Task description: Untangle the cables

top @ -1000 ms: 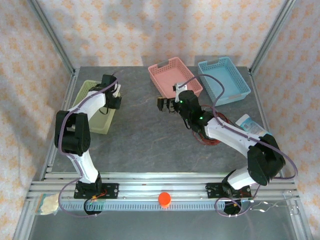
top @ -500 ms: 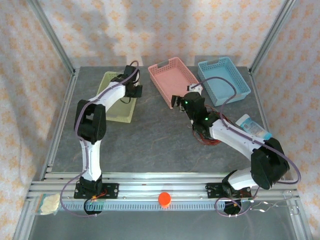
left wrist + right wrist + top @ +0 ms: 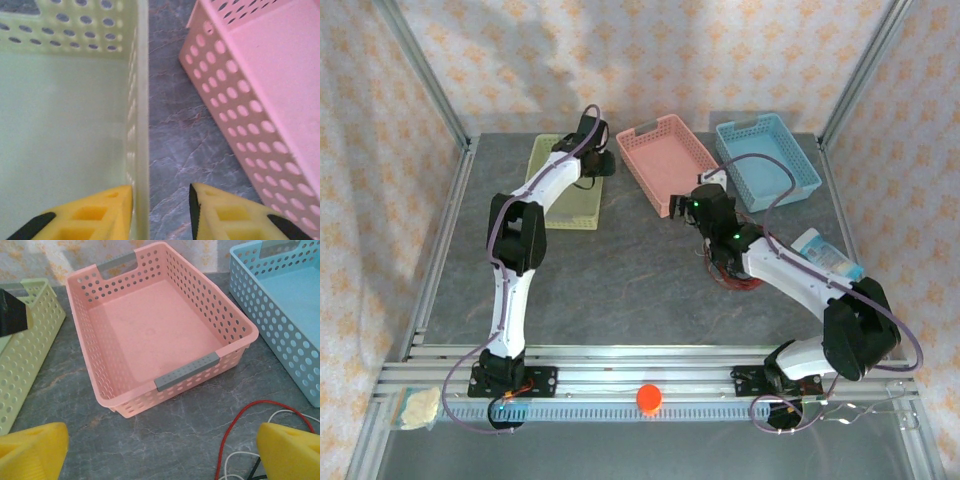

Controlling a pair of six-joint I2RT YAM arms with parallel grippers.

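The cables (image 3: 732, 272) lie in a loose red, white and black tangle on the table, partly under my right forearm. In the right wrist view a red loop (image 3: 235, 430) and a white strand (image 3: 280, 415) show at the lower right. My right gripper (image 3: 678, 205) (image 3: 162, 445) hovers wide open in front of the pink basket (image 3: 100, 365), with nothing between its fingers. My left gripper (image 3: 595, 165) (image 3: 160, 195) straddles the right wall of the green basket (image 3: 142, 75). The left finger rests against that wall and the right finger stands apart from it.
The green basket (image 3: 555, 205), the pink basket (image 3: 670, 160) and a blue basket (image 3: 767, 160) stand side by side at the back. A white and blue packet (image 3: 825, 255) lies at the right. An orange ball (image 3: 649, 398) sits on the front rail.
My left arm has swung right and back, taking the green basket along until it stands beside the pink one, and its jaws have parted. My right gripper has shifted slightly toward the pink basket.
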